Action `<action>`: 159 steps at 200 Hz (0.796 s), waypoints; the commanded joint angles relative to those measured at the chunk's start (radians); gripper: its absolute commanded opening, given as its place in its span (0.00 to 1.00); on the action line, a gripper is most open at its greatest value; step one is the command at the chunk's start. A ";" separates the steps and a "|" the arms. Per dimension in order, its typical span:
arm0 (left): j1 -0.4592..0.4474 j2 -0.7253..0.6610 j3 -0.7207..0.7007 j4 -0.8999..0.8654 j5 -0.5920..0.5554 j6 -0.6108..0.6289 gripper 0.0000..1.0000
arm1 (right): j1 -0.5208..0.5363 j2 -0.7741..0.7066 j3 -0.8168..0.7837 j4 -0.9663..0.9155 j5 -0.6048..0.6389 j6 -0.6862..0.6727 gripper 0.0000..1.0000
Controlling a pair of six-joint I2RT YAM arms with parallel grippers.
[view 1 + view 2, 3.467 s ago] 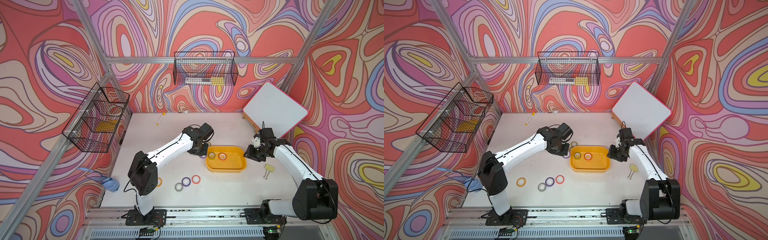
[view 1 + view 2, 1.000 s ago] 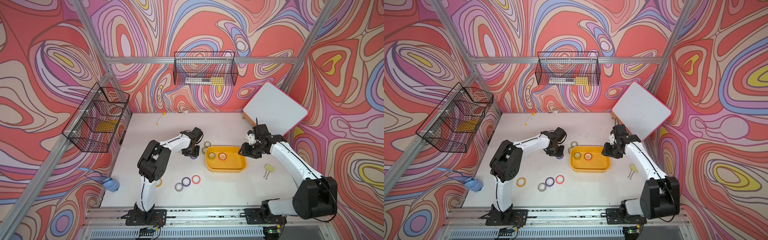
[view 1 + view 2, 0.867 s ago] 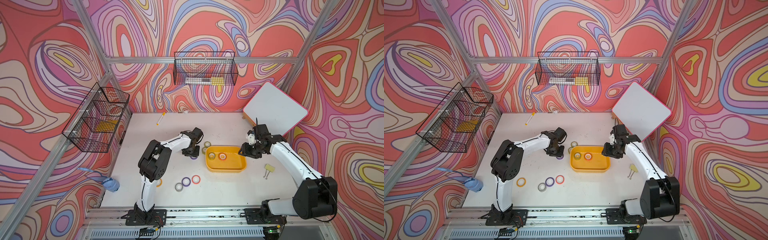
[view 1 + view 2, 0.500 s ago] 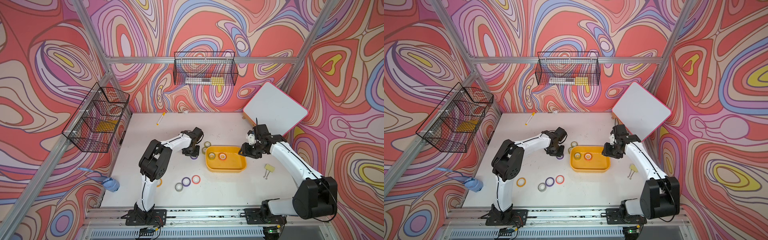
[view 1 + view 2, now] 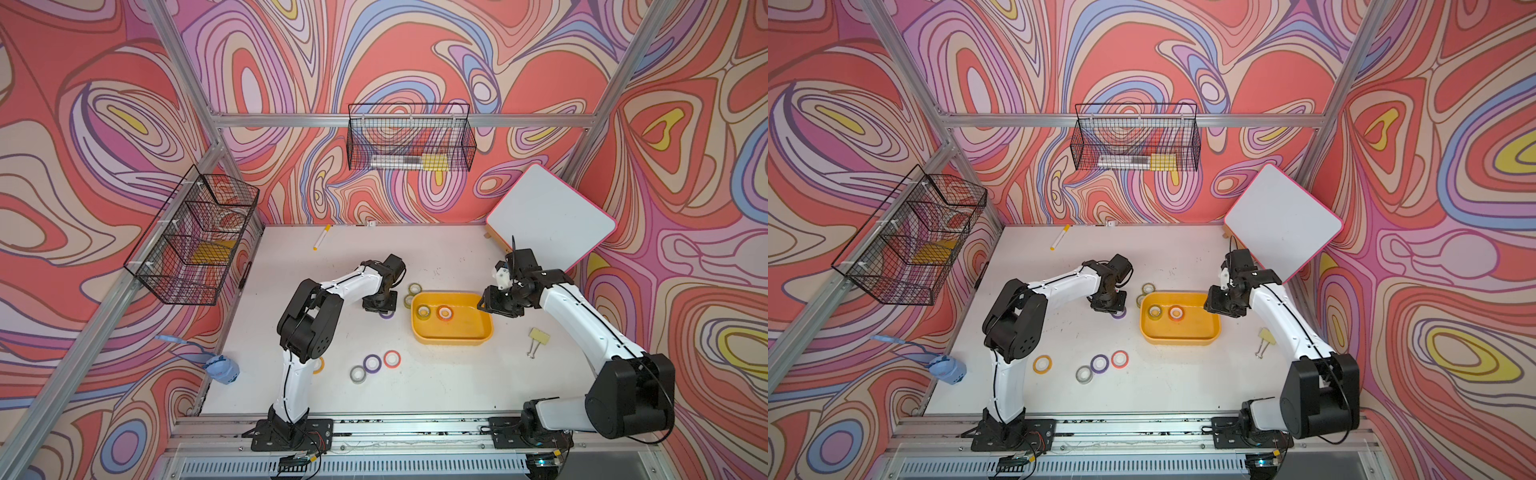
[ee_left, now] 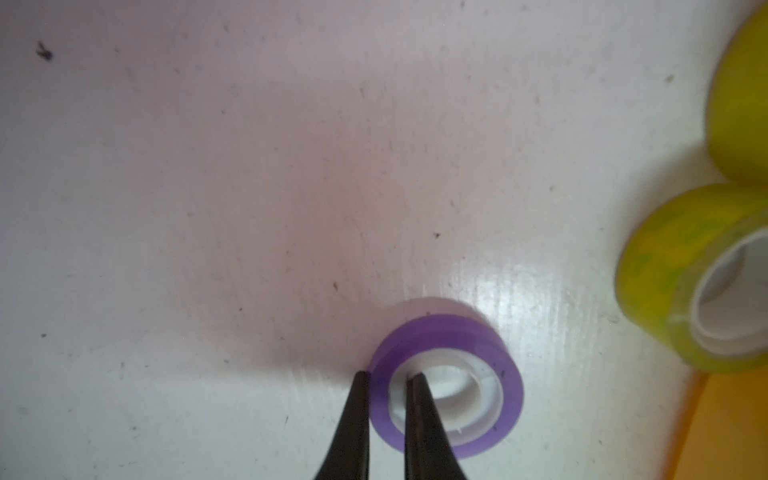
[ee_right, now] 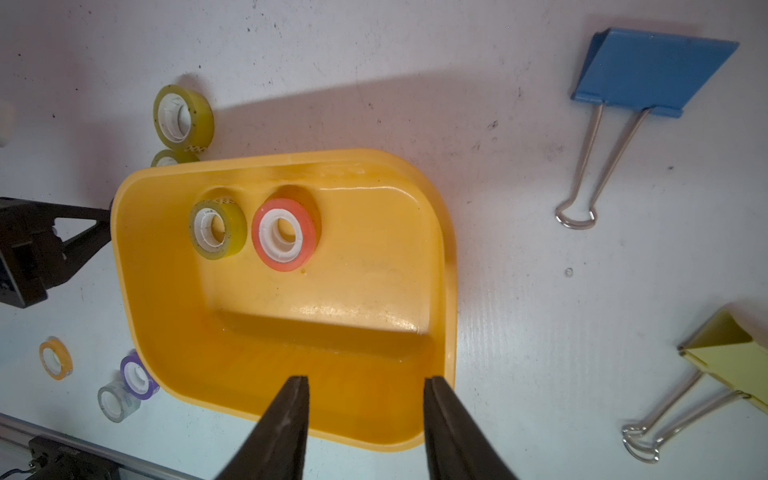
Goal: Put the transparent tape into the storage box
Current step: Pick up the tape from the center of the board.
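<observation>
storage box (image 7: 440, 257): glossy moulded plastic, smooth, strong sheen. purple tape roll (image 6: 513, 399): shiny translucent film on a white plastic core. table (image 6: 208, 166): smooth white, faint gloss (scuffed, dirt-speckled). blue binder clip (image 7: 648, 70): matt painted body, bright metal wire handles. wire basket (image 5: 409, 137): black metal mesh.

storage box (image 5: 465, 326) right half bare, green roll (image 5: 424, 311), orange roll (image 5: 444, 312) at left end
</observation>
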 commanded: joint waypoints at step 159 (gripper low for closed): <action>-0.064 -0.226 0.080 -0.232 -0.055 0.001 0.05 | -0.006 -0.023 0.018 -0.001 0.029 0.020 0.46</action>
